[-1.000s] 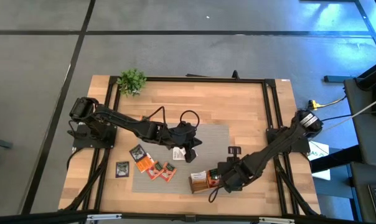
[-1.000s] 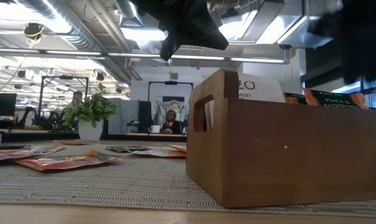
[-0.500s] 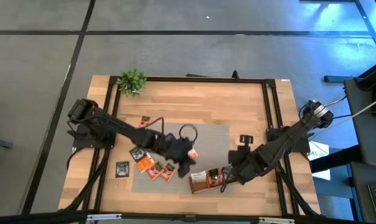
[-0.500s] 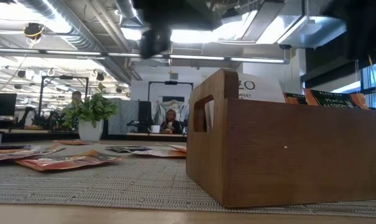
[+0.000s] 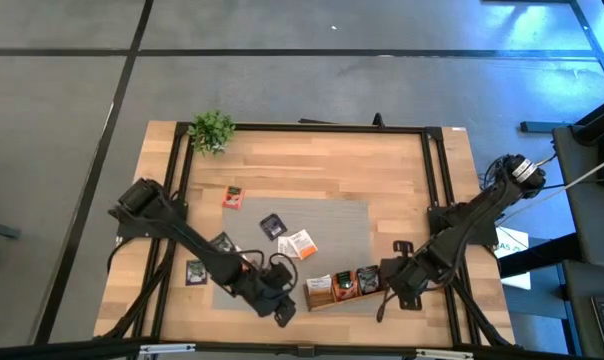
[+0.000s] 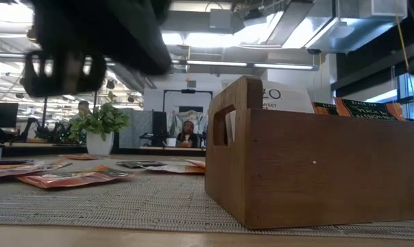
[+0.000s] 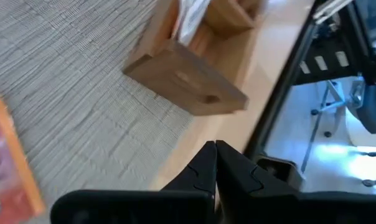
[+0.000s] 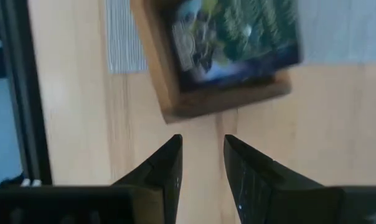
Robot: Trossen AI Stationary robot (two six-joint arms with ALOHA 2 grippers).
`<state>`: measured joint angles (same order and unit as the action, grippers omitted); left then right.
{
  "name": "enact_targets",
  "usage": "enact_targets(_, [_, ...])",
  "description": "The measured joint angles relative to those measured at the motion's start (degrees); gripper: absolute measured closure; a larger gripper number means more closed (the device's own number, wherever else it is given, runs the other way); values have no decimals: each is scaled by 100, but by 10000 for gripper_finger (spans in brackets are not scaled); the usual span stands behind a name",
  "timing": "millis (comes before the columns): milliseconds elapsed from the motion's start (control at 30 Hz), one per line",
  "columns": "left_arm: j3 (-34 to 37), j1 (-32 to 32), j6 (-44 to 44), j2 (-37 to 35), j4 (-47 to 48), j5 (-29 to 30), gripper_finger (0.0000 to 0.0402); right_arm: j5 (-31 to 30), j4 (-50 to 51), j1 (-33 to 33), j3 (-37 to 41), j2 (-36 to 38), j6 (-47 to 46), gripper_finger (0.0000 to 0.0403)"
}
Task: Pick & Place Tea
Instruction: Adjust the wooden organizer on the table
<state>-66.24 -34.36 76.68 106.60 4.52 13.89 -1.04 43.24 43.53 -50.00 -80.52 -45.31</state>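
Beside tray (image 5: 337,288) | left fingers (image 7: 214,163) pressed together | right fingers (image 8: 203,163) spread, empty

L arm is reaching from left edge down to bottom centre of high view, left gripper (image 5: 283,314) w/ fingers (image 7: 208,163) pressing together, empty. R arm is stretching from right edge to lower right, right gripper (image 5: 394,297) fingers (image 8: 170,163) sitting partly apart, holding nothing

mat (image 5: 332,225): grey woven | tray (image 6: 310,171): brown wood | sachet (image 5: 233,197): red | plant (image 5: 211,130): green
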Motion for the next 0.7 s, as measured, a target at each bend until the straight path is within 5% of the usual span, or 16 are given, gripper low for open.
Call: enact_targets(700, [2, 617, -742, 503, -283, -25, 398, 33, -1247, 9, 448, -54, 58, 282])
